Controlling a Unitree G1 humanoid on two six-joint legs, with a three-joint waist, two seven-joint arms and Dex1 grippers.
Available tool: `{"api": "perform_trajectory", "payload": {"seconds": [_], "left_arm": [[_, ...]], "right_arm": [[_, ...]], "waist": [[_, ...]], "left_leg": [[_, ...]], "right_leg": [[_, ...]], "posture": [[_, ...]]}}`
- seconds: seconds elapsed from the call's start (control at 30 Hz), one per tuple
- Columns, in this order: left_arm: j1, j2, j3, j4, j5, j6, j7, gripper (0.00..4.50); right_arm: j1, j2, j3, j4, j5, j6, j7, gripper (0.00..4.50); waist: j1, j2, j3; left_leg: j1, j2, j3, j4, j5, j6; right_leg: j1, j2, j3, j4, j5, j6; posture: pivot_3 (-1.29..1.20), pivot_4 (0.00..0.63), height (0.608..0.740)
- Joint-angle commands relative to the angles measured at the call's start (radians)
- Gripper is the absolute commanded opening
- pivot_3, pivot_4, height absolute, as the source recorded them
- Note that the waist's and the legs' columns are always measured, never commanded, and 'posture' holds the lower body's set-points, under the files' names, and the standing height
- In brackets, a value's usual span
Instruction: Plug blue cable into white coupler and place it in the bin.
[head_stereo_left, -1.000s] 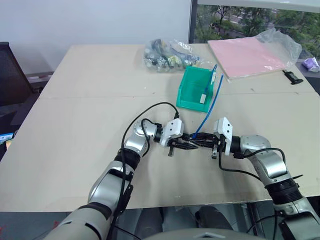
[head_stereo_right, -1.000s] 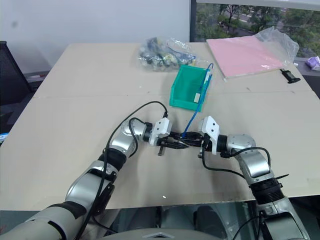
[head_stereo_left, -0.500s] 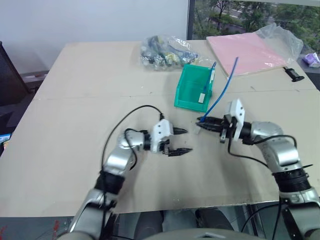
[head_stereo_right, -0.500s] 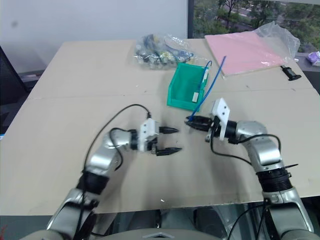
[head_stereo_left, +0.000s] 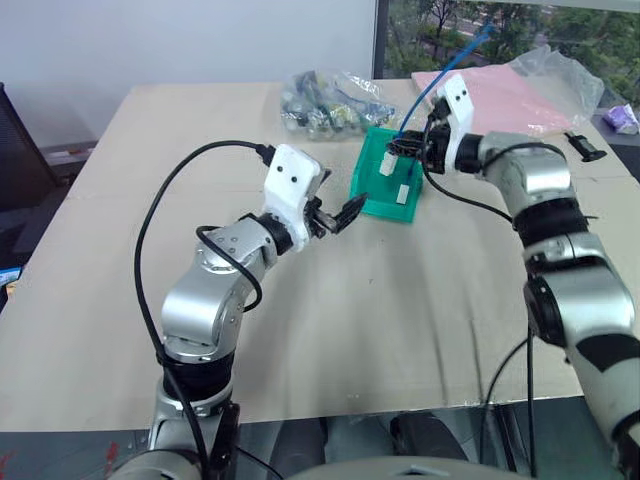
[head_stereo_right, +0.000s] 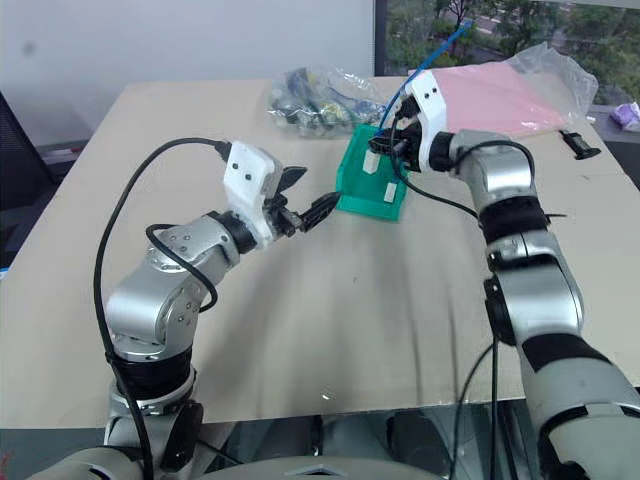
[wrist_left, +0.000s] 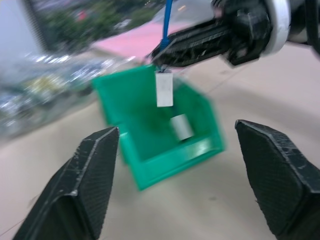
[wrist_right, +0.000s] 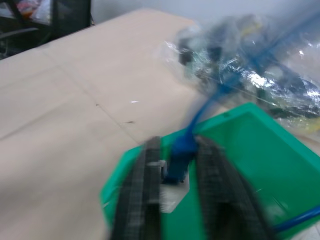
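Observation:
My right gripper hangs over the green bin, its fingers shut on the plug end of the blue cable. The cable runs up and away behind the hand. The white coupler dangles from that plug just above the bin's opening. A second small white block lies on the bin's floor. My left gripper is lifted above the table to the left of the bin. It points toward the bin, open wide, with nothing between its fingers.
A clear bag of parts lies just behind the bin. A pink sheet in a plastic sleeve and a small black object sit at the back right. A dark chair stands beyond the table's left edge.
The left gripper let go, opened and rose toward the bin. The right gripper lifted the cable with the coupler from mid-table to above the bin.

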Motion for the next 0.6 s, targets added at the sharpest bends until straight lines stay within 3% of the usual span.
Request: {"api": "perform_trajectory", "payload": {"seconds": [0.03,0.17,0.23,0.33,0.43,0.6], "left_arm": [[-0.008,0.001,-0.006,-0.022,-0.004,0.007,0.035,3.89],[0.004,0.012,-0.013,-0.007,-0.002,-0.012,0.043,3.89],[0.015,0.006,-0.013,-0.008,-0.007,-0.019,0.050,3.89],[0.054,0.009,-0.015,-0.030,-0.012,-0.036,0.052,3.89],[0.140,0.051,-0.022,-0.077,0.006,-0.082,0.040,3.89],[0.348,0.108,0.043,-0.145,-0.019,-0.146,0.017,3.89]], "right_arm": [[-0.066,-0.009,-0.028,0.118,-0.048,-0.097,-0.033,2.69],[-0.074,-0.053,-0.028,0.179,-0.142,-0.230,-0.212,4.45],[-0.045,-0.087,-0.048,0.187,-0.168,-0.297,-0.308,4.45],[0.031,-0.131,-0.080,0.135,-0.161,-0.343,-0.304,4.45],[0.280,-0.171,-0.151,-0.182,-0.035,-0.318,-0.148,4.45],[0.770,-0.172,-0.224,-0.761,0.134,-0.261,-0.080,4.45]], "waist": [[0.000,0.000,0.000],[0.000,0.000,0.000],[0.000,0.000,0.000],[0.000,0.000,0.000],[0.001,-0.001,-0.001],[0.005,0.001,-0.001]], "left_leg": [[-0.002,0.000,0.000,0.000,0.000,0.000],[-0.007,0.001,0.000,-0.001,0.000,0.000],[-0.009,0.001,0.000,-0.002,0.000,0.000],[-0.010,0.001,0.001,-0.002,0.000,0.001],[-0.011,0.001,0.001,-0.004,0.000,0.001],[-0.013,0.002,0.000,-0.003,-0.001,0.001]], "right_leg": [[-0.005,-0.001,-0.003,0.001,0.000,0.000],[-0.007,-0.001,-0.007,0.003,0.000,0.000],[-0.009,-0.001,-0.008,0.003,0.000,0.000],[-0.009,-0.002,-0.008,0.001,0.000,0.000],[-0.008,-0.002,-0.009,-0.001,0.000,0.000],[-0.006,-0.001,-0.011,0.000,0.000,0.000]], "posture": [[0.00,0.150,0.740],[0.00,0.150,0.740],[0.00,0.150,0.740],[0.00,0.150,0.740],[0.00,0.150,0.740],[0.00,0.150,0.740]]}}
